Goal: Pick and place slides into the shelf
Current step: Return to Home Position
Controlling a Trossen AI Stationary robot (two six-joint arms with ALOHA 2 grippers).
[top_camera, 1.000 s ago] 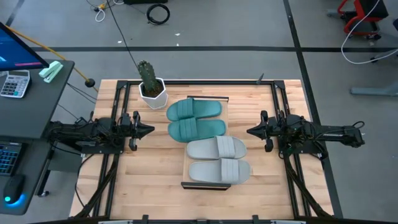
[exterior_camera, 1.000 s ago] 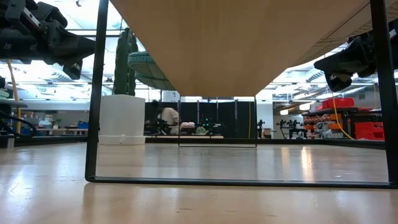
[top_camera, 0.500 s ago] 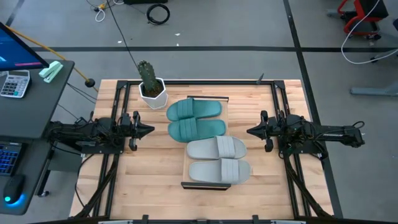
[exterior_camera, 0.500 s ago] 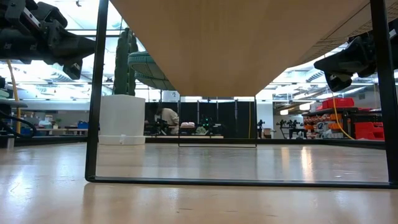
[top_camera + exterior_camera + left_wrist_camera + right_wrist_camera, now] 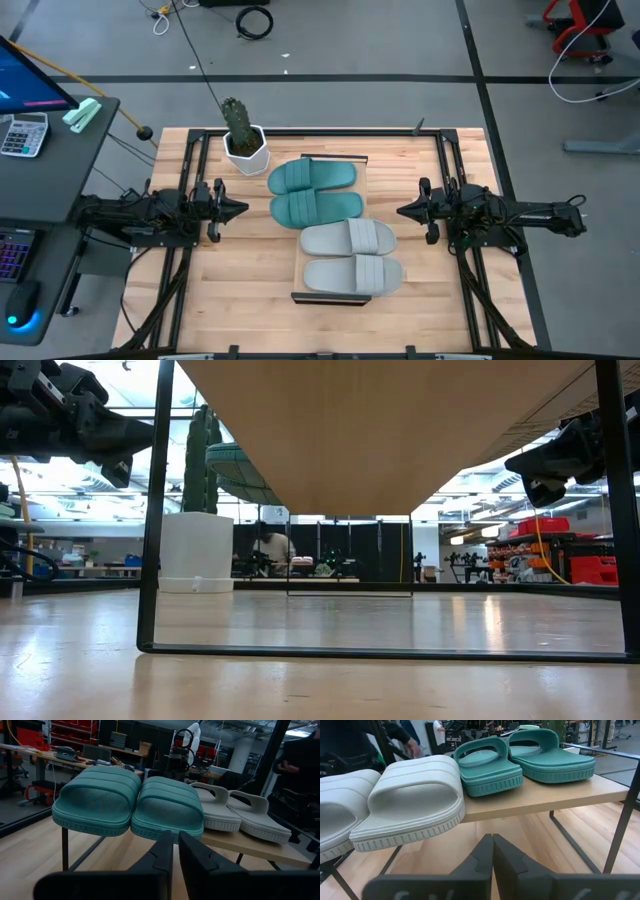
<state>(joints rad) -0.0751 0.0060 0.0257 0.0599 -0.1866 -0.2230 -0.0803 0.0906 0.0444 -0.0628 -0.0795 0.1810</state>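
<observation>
All the slides lie side by side, soles down, on the shelf (image 5: 362, 168) at the table's middle: two teal ones (image 5: 313, 176) (image 5: 317, 208) at its far end, two grey ones (image 5: 348, 238) (image 5: 352, 275) at its near end. Their toes overhang the board's edges in the left wrist view (image 5: 129, 800) and the right wrist view (image 5: 410, 795). My left gripper (image 5: 240, 208) hovers shut left of the shelf, pointing at it. My right gripper (image 5: 403, 211) hovers shut on the shelf's right side, pointing at it. Neither touches anything.
A potted cactus (image 5: 241, 138) in a white pot stands on the table at the far left, close to the shelf's far end. The shelf's dark metal legs (image 5: 150, 520) stand on the slatted tabletop. Bare table lies near each arm. A desk with a keyboard sits left.
</observation>
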